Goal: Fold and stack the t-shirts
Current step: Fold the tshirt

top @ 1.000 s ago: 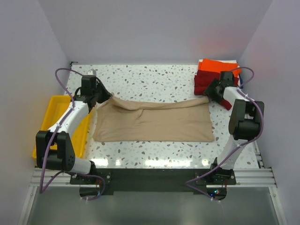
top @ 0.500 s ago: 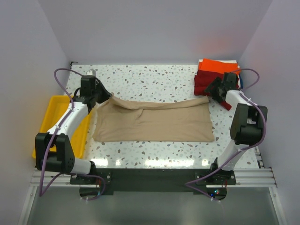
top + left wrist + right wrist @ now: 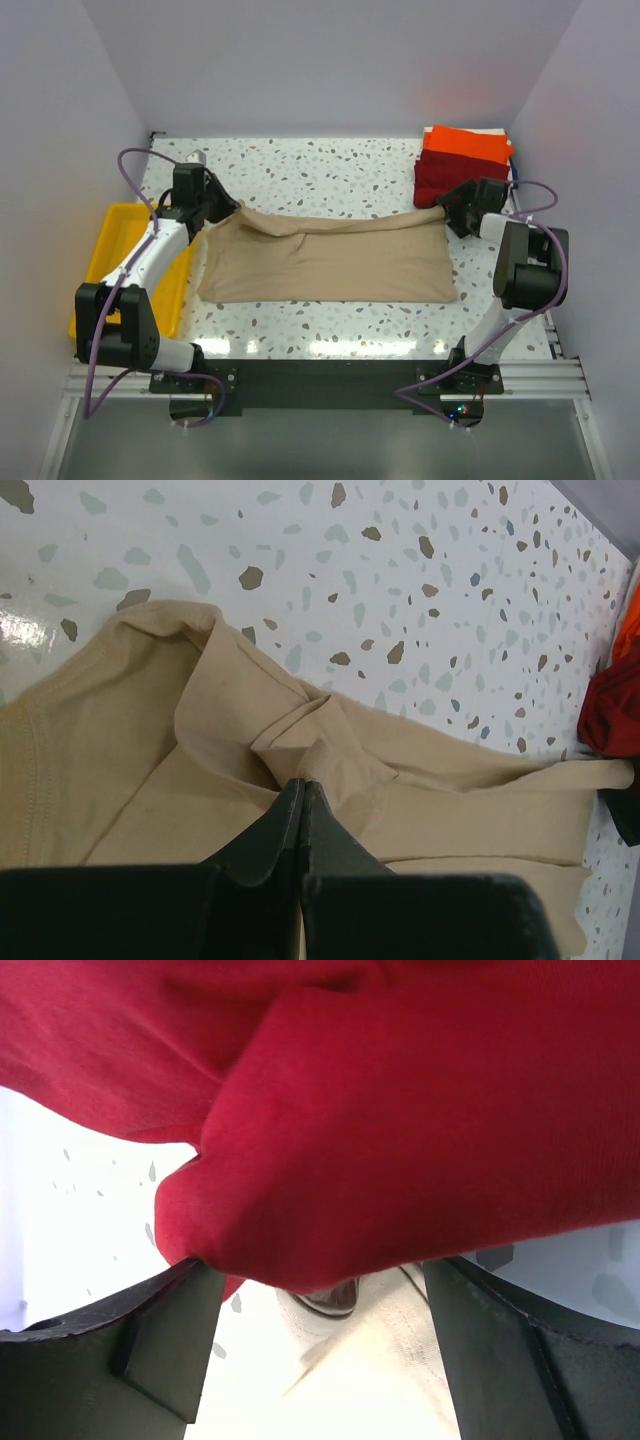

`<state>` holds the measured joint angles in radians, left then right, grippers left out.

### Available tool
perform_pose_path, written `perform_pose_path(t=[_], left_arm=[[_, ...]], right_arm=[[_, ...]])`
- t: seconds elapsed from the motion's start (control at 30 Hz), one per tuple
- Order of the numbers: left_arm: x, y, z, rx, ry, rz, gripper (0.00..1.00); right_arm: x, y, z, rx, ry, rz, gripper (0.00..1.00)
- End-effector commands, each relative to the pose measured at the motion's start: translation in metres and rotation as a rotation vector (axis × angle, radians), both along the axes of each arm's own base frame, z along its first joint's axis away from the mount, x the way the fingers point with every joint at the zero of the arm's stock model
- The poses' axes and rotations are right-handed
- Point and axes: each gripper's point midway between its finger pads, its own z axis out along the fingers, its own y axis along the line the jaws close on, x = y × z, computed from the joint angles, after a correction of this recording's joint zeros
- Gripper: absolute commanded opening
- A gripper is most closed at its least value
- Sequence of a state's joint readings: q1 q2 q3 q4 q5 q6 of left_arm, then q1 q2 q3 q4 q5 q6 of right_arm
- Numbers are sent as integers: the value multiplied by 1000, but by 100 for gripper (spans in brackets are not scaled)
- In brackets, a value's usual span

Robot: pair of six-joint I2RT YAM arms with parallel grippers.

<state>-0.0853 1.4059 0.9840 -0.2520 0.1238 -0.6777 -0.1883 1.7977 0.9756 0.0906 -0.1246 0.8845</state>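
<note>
arms reached to opposite far corners of the tan t-shirt (image 3: 330, 262). left arm (image 3: 150, 255) leaned forward with its elbow over the yellow tray (image 3: 112, 235) beside the shirt's left edge, wrist turned inward to the far-left corner. left claw (image 3: 303, 786) was pressed together, pinching a raised fold of the shirt there, the cloth puckered around its tips. right arm (image 3: 520, 255) stood up beside the shirt's right edge and doubled back down, wrist low at the far-right corner. right claw (image 3: 320, 1275) was spread wide and gripped nothing; the dark red t-shirt (image 3: 435, 180) bulged right in front of it, with tan cloth showing below, between the two sides. the tan shirt lay on the desk (image 3: 330, 165) as a broad band, long axis running left to right, near edge flat, far-right corner drawn out to a point toward the right claw. the dark red shirt sat folded just beyond that corner, and the bright orange t-shirt (image 3: 465, 143) lay folded behind it.
</note>
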Motion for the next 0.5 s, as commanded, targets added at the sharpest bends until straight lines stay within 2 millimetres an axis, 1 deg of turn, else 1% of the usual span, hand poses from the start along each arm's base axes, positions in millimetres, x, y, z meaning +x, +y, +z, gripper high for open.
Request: perform_pose_path(t=[0.0,0.07,0.1,0.17,0.3,0.33,0.47], left_arm=[[4,0,15,-6,-62,-14,0],[4,0,16,-6,-63,-16,0],[4,0,16,-5,-62,-17,0],[4,0,16,-5,-64,-17,0],[4,-2,14,-10,-62,-26,0],[4,-2,14,-10,-63,-24,0],[3,-3,13,-16,-61,-30,0]], right_arm=[[19,-2,42,65,-181,-72,82],[19,-4,48,86,-207,-98,82],[16,-6,47,84,-216,-114,82],[15,-8,55,101,-254,-137,82],[12,-12,59,108,-287,-163,82],[13,-11,60,122,-297,-164,82],[13,-15,57,126,-299,-180,82]])
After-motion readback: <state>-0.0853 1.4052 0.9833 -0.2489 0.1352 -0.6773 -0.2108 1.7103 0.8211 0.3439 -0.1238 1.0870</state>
